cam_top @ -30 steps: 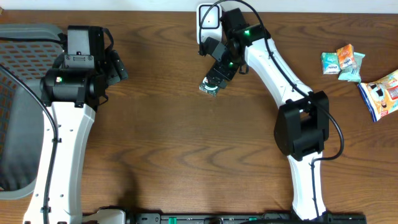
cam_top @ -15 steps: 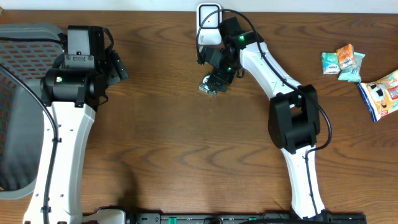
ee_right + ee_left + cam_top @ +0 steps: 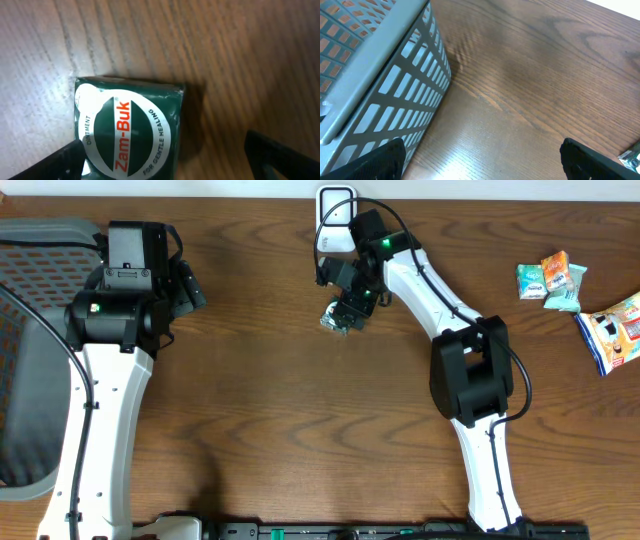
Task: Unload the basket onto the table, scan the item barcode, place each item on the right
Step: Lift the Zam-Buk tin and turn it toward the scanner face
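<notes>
Right now I am hovering my right gripper [image 3: 172,162] over the green box [image 3: 127,130], jaws spread wide and gripping nothing. The box is lying flat on the table [image 3: 240,60], label up, showing in the gap of my jaws and sitting nearer one side. I cannot tell whether it is touching there. The white scanner [image 3: 336,204] is standing just beyond. My left gripper [image 3: 482,162] is hanging wide open and empty beside the grey basket [image 3: 385,75].

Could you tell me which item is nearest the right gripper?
The green Zam-Buk box, right under the right gripper; the packets lie far off to the right.
</notes>
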Controlling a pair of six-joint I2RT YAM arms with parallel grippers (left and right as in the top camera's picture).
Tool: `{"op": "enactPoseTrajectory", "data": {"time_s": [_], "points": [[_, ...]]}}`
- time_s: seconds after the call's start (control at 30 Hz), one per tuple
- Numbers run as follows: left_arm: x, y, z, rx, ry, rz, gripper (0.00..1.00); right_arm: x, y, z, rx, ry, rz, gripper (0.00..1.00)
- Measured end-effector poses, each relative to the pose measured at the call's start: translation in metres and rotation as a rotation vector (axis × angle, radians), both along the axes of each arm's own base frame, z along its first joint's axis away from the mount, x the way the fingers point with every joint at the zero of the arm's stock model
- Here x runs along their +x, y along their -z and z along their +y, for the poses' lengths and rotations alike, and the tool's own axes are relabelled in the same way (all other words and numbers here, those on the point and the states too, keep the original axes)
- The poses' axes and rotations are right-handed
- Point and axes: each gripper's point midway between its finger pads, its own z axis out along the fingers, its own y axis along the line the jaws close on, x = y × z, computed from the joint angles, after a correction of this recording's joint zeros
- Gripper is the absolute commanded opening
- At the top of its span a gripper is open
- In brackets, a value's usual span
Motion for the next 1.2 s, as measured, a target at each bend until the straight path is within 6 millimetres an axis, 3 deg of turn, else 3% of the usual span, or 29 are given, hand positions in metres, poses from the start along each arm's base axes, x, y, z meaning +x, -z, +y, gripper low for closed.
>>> {"op": "enactPoseTrajectory", "data": {"time_s": [0.27,1.0,1.1,1.2], "points": [[0.0,0.0,0.0,0.0,0.0,0.0,0.98,-0.019,0.006,0.009,-0.023,-0.037,0.046,0.99],[0.0,0.0,0.0,0.0,0.0,0.0,0.98,-0.016,0.013,0.003,-0.063,-0.034,0.024,0.95],[0.0,0.0,0.0,0.0,0.0,0.0,0.98,-0.018,0.02,0.001,-0.071,-0.035,0.026,0.9],[0.0,0.0,0.0,0.0,0.0,0.0,0.98,-0.016,0.021,0.001,-0.073,-0.034,0.015,0.79]]}}
